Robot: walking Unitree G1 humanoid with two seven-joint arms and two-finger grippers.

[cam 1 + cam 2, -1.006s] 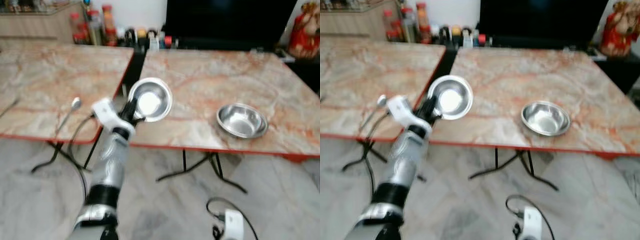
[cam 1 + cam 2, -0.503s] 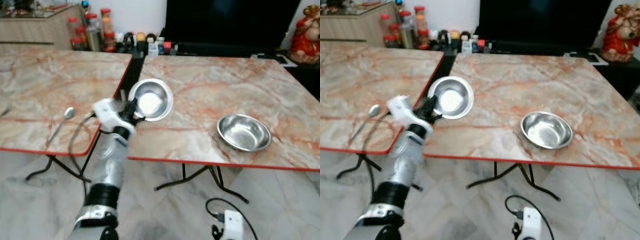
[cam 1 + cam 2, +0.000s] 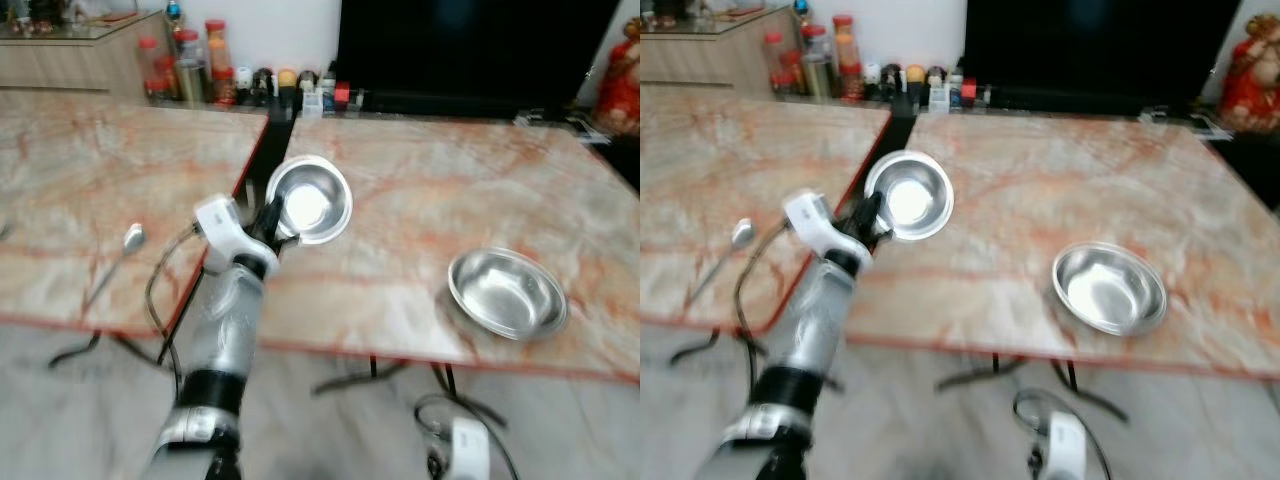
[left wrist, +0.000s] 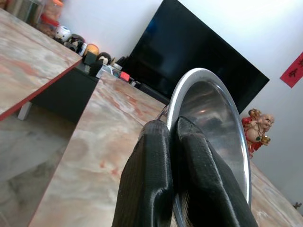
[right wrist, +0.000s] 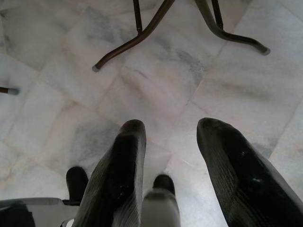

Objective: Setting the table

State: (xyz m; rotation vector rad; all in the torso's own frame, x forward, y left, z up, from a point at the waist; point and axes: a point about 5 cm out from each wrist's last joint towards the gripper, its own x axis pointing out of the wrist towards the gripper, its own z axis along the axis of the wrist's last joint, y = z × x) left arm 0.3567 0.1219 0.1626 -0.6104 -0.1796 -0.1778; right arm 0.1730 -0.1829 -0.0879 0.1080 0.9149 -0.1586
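Camera's crept closer. Spoon (image 3: pixel 131 238) lies far left; left gripper (image 3: pixel 268 218) pinches a bowl's (image 3: pixel 308 200) rim, tilted over the table (image 3: pixel 400 210), probably to set beside the second bowl (image 3: pixel 507 293). Right gripper (image 5: pixel 173 142) hangs spread.

Two steel bowls and a spoon at the marble worktops

One shiny steel bowl (image 3: pixel 309 200) is held up, tilted so its hollow faces the camera, its rim pinched between the closed fingers of the left end effector (image 4: pixel 173 137), above the gap-side edge of the right worktop (image 3: pixel 420 190). A second steel bowl (image 3: pixel 507 292) sits upright on that worktop near its front edge. A spoon (image 3: pixel 120 253) lies flat on the left worktop (image 3: pixel 90 160).
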